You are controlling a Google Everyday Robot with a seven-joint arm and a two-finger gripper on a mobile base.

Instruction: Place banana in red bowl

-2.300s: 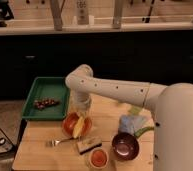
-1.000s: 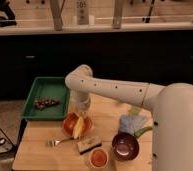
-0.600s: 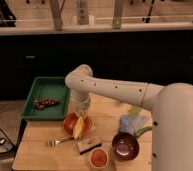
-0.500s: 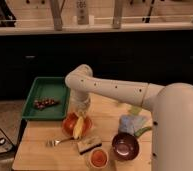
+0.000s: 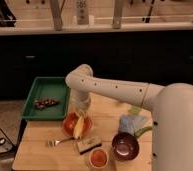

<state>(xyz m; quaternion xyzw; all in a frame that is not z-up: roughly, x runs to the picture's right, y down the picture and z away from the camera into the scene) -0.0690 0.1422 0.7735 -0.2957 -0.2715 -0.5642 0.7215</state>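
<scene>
Nothing has visibly moved since the earlier frames: the arm, the gripper claw (image 5: 81, 114) and every item on the table (image 5: 35, 155) sit where they did. Farthest to the claw's left lies the green tray (image 5: 32, 100), with a small cluster of dark reddish pieces (image 5: 45, 103) on its floor. Below the claw and to its left, a fork (image 5: 56, 142) lies on the wood, near the red bowl (image 5: 67, 125). The claw hangs directly over that bowl, pointing down. Its fingers are closed on the upper end of the banana (image 5: 79, 129), which stands steeply with its lower end down in the bowl near the front rim. Just in front of the bowl, below the claw, lies a tan sponge block (image 5: 88, 145), and beside it to the right is a small white cup (image 5: 98, 158) with orange inside. Further to the claw's right sit a dark maroon bowl (image 5: 125, 146) and, behind it, a blue and green bundle (image 5: 132, 124).
</scene>
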